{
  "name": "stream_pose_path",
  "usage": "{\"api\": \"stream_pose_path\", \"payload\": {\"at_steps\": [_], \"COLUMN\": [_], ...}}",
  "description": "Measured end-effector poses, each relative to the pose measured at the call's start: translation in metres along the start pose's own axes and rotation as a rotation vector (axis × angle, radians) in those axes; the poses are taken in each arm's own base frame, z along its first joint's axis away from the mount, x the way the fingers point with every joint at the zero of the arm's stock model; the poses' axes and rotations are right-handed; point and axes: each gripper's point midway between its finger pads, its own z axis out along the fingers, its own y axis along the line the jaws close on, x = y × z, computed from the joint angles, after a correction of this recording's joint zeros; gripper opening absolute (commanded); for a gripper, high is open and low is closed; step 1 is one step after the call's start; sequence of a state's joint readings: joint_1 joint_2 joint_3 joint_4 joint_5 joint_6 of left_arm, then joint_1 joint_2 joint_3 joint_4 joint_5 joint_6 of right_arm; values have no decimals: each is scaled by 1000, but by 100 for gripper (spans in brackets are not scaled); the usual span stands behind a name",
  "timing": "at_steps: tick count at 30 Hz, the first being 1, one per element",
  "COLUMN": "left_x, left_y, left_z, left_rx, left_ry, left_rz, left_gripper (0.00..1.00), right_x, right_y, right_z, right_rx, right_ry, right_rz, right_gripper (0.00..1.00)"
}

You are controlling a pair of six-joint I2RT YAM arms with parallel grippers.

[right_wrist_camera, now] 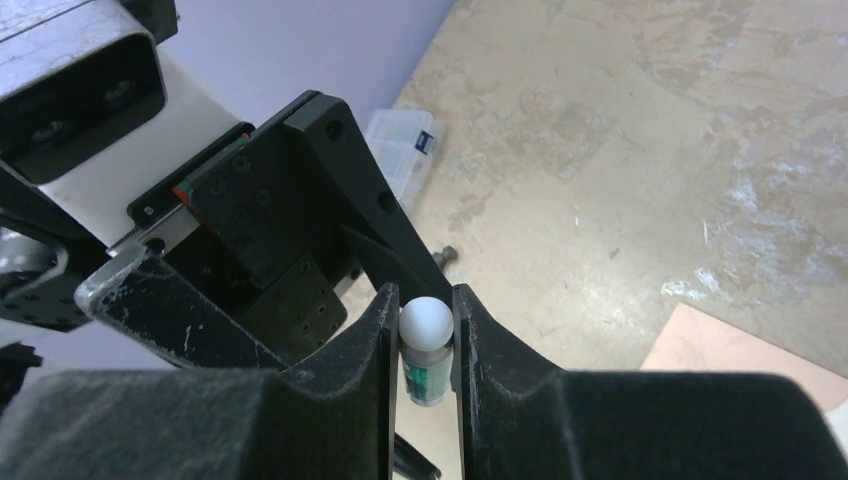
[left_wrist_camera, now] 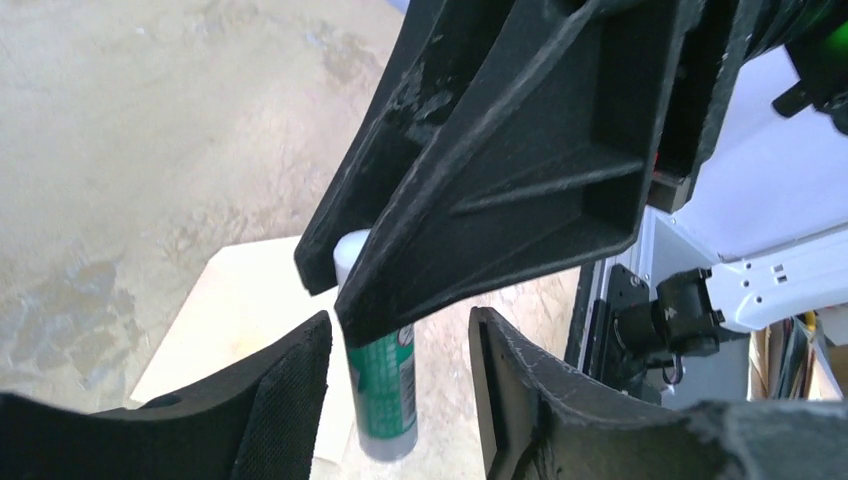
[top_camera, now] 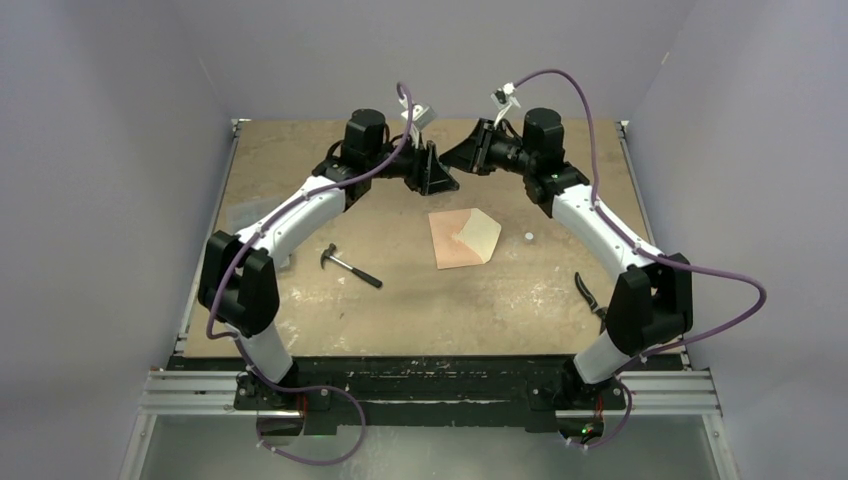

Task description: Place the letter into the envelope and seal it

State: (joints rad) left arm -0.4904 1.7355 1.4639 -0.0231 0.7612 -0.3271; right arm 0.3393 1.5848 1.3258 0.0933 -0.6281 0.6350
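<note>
**Arm/gripper status**
- L gripper (left_wrist_camera: 400, 325): jaws partly apart, holding nothing. A gap shows betw. each of its fingers (left_wrist_camera: 290, 390) and the glue stick.
- R gripper (right_wrist_camera: 426, 300): jaws closed on the cylindrical glue stick w/ green label and white cap (left_wrist_camera: 385, 400), pinched just below the cap, which shows betw. the fingertips.
- Both grippers meet tip to tip over the far-centre of the worn brown board table (top_camera: 420, 310), raised off its surface.

**Task items**
- Salmon-pink paper envelope (top_camera: 452, 245): lies flat at table centre, on the near side of the grippers. Its pointed flap is open, cream-yellow inner face up, on the R side of the body.
- Letter: cannot be told apart from the envelope in any view.

**Other items**
- Small black-handled hammer (top_camera: 350, 267): L of envelope, well apart.
- Black pliers (top_camera: 592, 298): beside R arm, near R table edge.
- Small white disc (top_camera: 528, 236): R of the flap, near it.
- Clear plastic box (right_wrist_camera: 405, 150): at table edge, L side.
</note>
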Motion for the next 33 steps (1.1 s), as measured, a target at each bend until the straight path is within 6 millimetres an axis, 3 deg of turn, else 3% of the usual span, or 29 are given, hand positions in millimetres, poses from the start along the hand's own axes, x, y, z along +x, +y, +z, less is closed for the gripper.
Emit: {"api": "stream_pose_path", "payload": {"at_steps": [8,15,17,18,22,24,27,33], "left_x": [16,16,14,14,16,22,26,9], "left_y": [8,7,8,7,8,12,18,19], "left_z": [-6,-3,-2,-1,3,3,3,2], "left_rx": [-5,21,23,27,36,26,-3,-22], "left_ry": [59,47,30,21,-28,-33,-39,-118], "left_rz": [-46,-85,-91,-104,-131,-158,-185,-154], "left_gripper": [31,29,9,1,0,0,0,0], "right_x": [13,21,22,22,21,18,14,-2], "right_y": [-6,-7,-6,-6,-8,-7,0,24], "right_z": [-3,-2,-2,-1,-1,-1,-6,-31], "right_rx": [6,-19,-24,-24,-19,-19,-33,-50], "right_ry": [59,93,96,94,91,73,30,-106], "right_rz": [-50,-69,-70,-72,-52,-36,-20,-58], "right_gripper": [12,14,17,22,65,76,84,83]}}
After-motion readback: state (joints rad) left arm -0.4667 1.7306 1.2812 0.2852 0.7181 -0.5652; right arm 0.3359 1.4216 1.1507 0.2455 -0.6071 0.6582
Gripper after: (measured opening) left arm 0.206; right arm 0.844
